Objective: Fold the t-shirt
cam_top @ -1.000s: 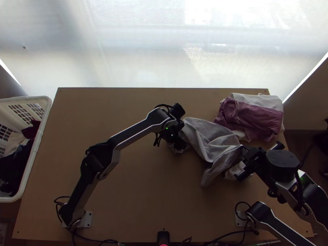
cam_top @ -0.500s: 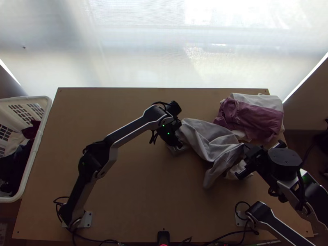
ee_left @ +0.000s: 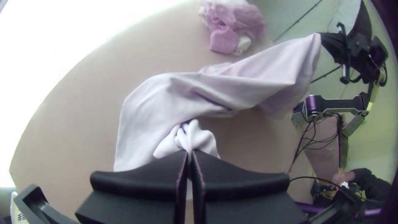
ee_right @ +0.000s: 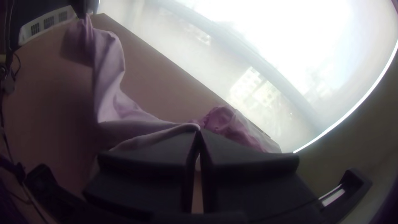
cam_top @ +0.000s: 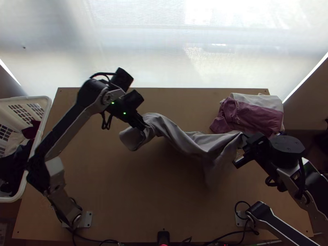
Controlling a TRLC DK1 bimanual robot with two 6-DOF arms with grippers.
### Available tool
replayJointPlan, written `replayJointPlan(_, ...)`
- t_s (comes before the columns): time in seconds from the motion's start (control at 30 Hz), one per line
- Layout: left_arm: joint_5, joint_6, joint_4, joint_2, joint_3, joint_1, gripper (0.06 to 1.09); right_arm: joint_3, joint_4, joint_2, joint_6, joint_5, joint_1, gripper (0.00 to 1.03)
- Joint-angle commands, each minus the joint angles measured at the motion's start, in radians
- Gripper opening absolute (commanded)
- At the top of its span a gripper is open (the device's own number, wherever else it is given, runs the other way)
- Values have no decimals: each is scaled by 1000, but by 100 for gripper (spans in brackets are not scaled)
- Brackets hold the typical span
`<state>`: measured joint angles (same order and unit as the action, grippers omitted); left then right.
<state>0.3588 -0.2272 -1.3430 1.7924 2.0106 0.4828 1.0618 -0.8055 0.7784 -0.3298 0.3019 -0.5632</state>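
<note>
T-shirt (cam_top: 182, 139): pale, bunched & twisted, strung btwn your 2 grippers over the table (cam_top: 106, 164), nr the pink/white pile (cam_top: 258, 119).
L gripper (ee_left: 190, 154): closed, pinching a bunched bit.
R gripper (ee_right: 199, 130): closed on an edge.
Done: you've 2 holds; no neat fold seen.
To do: prob. stretch, lay flat, then all folds.

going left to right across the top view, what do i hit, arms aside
White laundry basket → grey t-shirt → pile of purple and white cloth
</note>
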Motion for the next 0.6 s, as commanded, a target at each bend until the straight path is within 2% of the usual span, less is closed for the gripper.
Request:
replayJointPlan(0.0, 3, -106, -50, -229, -26, -170, 10, 78, 19, 84, 44, -60, 85, 3)
replayJointPlan(0.2, 17, -205, -42, -386, -164, -332, 10, 81, 15, 111, 77, -156, 241, 3)
replayJointPlan(0.33, 23, -320, -41, -496, -230, -421, 10, 86, 14, 111, 78, -198, 327, 3)
replayJointPlan(0.43, 28, -354, -30, -571, -280, -480, 10, 81, 11, 104, 80, -201, 344, 3)
replayJointPlan(0.57, 32, -373, -31, -685, -458, -495, 10, 60, 11, 96, 100, -204, 338, 3)
